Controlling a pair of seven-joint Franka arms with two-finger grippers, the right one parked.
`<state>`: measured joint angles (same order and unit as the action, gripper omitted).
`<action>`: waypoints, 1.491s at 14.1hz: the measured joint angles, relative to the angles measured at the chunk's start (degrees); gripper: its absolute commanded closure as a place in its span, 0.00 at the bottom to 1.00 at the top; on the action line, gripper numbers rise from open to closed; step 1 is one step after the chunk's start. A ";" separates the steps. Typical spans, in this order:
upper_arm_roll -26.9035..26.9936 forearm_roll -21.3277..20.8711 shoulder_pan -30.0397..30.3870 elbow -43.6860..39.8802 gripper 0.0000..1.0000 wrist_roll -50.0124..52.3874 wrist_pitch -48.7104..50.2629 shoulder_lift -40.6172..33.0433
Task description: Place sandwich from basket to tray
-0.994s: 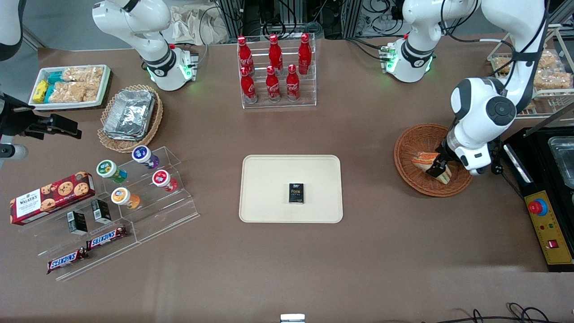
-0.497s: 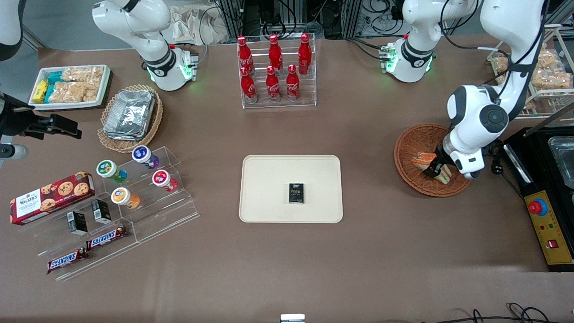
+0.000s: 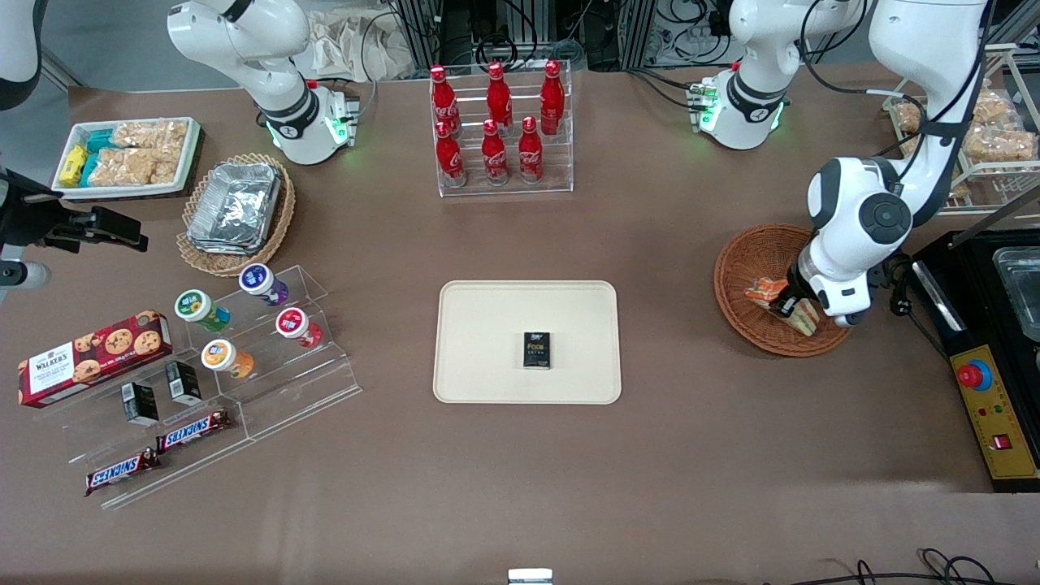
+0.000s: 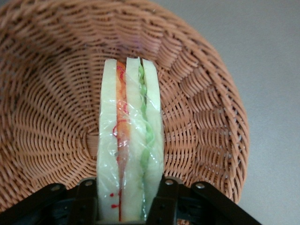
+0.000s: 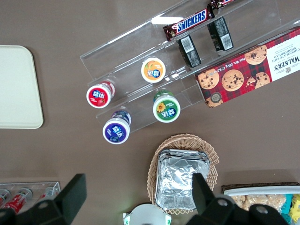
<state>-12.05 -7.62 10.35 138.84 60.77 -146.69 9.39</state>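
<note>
The sandwich [image 4: 130,140], a wrapped wedge of white bread with orange, red and green layers, stands on edge between the two fingers of my left gripper [image 4: 127,199], which is shut on it. Under it lies the round reddish-brown basket [image 4: 47,93]. From the front, the gripper [image 3: 786,307] holds the sandwich [image 3: 803,315] in the basket [image 3: 751,256], in the part nearest the front camera. The cream tray [image 3: 487,325] lies mid-table, toward the parked arm's end from the basket, with a small black box [image 3: 536,350] on it.
A black control box with a red button [image 3: 975,375] sits beside the basket at the working arm's end. A rack of red bottles [image 3: 497,130] stands farther from the camera than the tray. A wire basket of snack bags [image 3: 995,138] stands near the arm's base.
The gripper has come down a little and now has the sandwich in its grip, and the arm's wrist has drifted slightly toward the tray. The sandwich still stands on its edge.
</note>
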 measured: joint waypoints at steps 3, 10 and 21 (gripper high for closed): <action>-0.07 -1.43 -0.04 -0.96 1.00 -7.94 6.51 -4.15; -9.28 -1.29 -1.74 -19.85 1.00 -21.23 45.19 -14.35; -25.13 9.24 -2.67 -27.51 1.00 -23.41 44.89 -10.52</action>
<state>-37.18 1.61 7.68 111.32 37.36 -101.80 -1.13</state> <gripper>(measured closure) 0.758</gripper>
